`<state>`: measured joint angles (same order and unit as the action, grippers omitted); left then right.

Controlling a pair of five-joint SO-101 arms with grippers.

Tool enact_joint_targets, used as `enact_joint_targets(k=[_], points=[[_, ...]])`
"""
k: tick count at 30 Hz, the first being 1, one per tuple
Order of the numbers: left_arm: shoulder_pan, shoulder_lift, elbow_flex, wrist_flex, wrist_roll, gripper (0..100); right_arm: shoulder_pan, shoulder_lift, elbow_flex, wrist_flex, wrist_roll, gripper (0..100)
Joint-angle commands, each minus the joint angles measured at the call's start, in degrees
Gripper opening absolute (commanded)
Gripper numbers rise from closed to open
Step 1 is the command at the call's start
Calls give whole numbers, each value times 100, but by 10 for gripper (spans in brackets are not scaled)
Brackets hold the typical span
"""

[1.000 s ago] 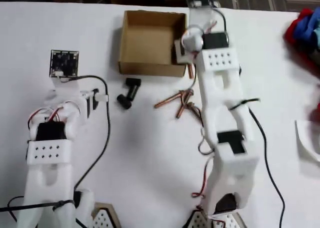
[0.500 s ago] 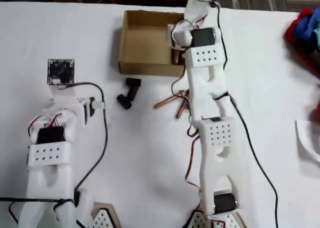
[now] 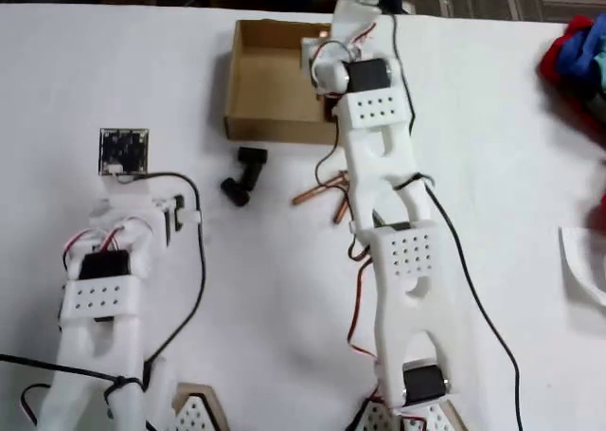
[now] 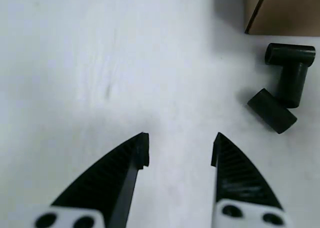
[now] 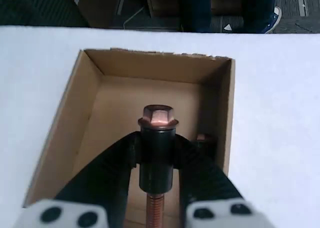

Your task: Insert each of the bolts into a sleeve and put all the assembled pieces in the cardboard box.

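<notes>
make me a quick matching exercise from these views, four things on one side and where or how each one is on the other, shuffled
1 left gripper
2 bolt-in-sleeve piece
3 loose black sleeves
4 loose copper bolts

a on the table beside the right arm
b open, above bare table
c clamped in the right gripper, above the cardboard box
d on the table near the box's outer wall

Pairs: 1-b, 2-c, 3-d, 4-a

Red-blue cloth (image 3: 576,44), white table (image 3: 237,298)
</notes>
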<state>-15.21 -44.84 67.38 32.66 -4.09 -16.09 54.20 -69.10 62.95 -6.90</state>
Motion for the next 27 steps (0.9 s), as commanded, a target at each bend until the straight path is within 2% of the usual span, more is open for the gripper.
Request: enact_joint_targets(k=[1, 9, 18, 27], points=[[-9, -88, -22, -105, -9, 222, -48, -119, 343, -585, 149, 21], [0, -88, -13, -88, -9, 222, -48, 180, 914, -1297, 185, 21], [0, -88, -22, -88, -26, 222, -75, 1059, 211, -1226, 158, 21], [9, -88, -48, -105, -35, 224, -84, 1235, -44, -1095, 176, 21]])
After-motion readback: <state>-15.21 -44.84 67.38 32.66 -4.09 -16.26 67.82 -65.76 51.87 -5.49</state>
